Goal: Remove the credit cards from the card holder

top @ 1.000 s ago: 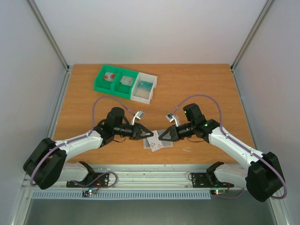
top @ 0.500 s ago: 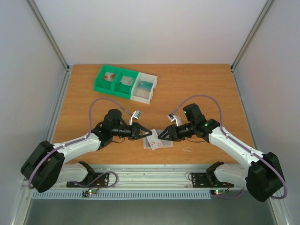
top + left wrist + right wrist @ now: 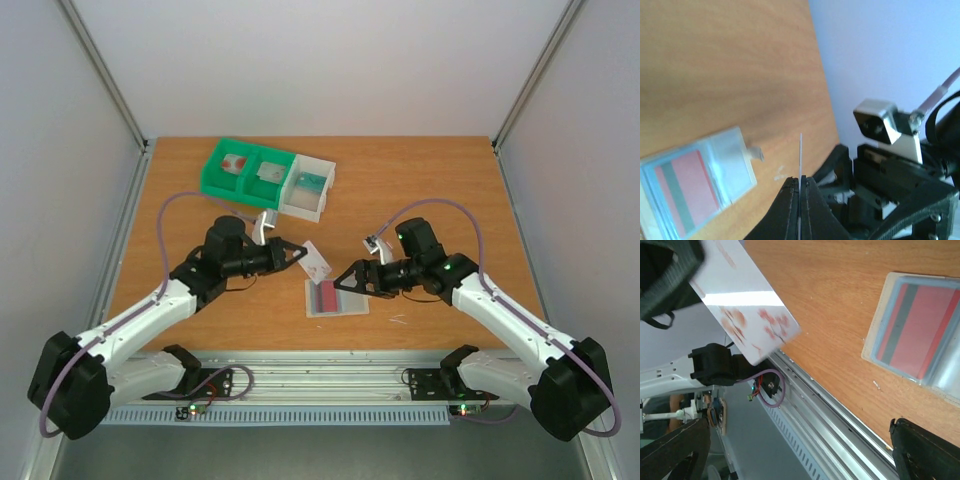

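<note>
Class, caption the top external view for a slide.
Left end effector grips the white card beside the card holder, dark red card inside; right end effector open.

A: White card (image 3: 800, 155) from the left wrist — edge-on, a thin line; its face can't be seen, its lower end buried in the left gripper (image 3: 800, 181).
B: From the right wrist it's blurred and runs off the top edge.
A: Holder (image 3: 920, 335)?
B: Cut off by that picture's edge. Tray (image 3: 235, 196) contents — too small to tell.
</note>
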